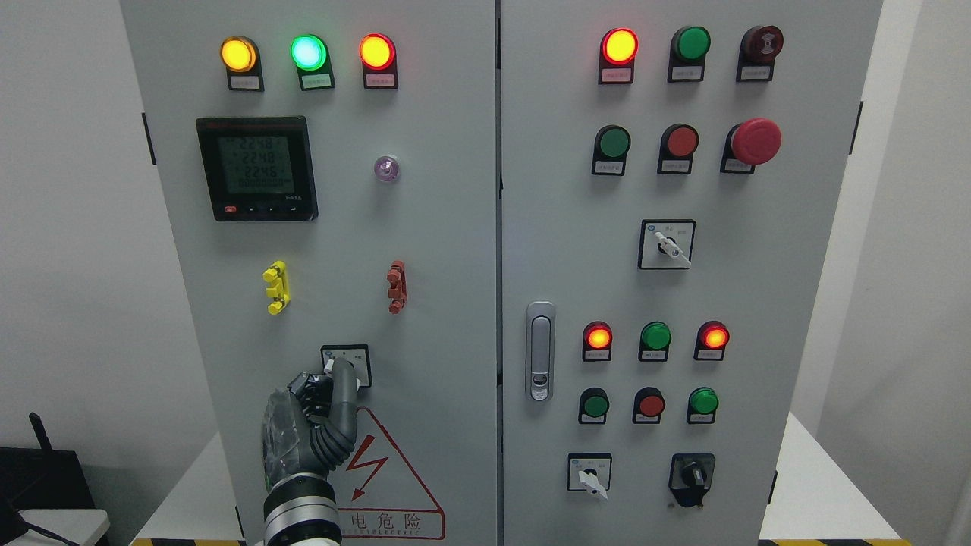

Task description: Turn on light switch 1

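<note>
A small rotary switch [356, 358], in a square black-framed plate, sits low on the left door of the grey control cabinet [425, 227]. My left hand [331, 370] comes up from the bottom edge and is at this switch. Its thumb and curled fingers [311, 388] close around the knob, which is mostly hidden; only a white bit shows. My right hand is out of view.
Above the switch are yellow [276, 287] and red [396, 287] clips, a digital meter [256, 168] and three lit lamps [309, 51]. The right door has a latch handle [539, 351], lamps, push buttons, a red emergency button [755, 140] and three more rotary switches [667, 244].
</note>
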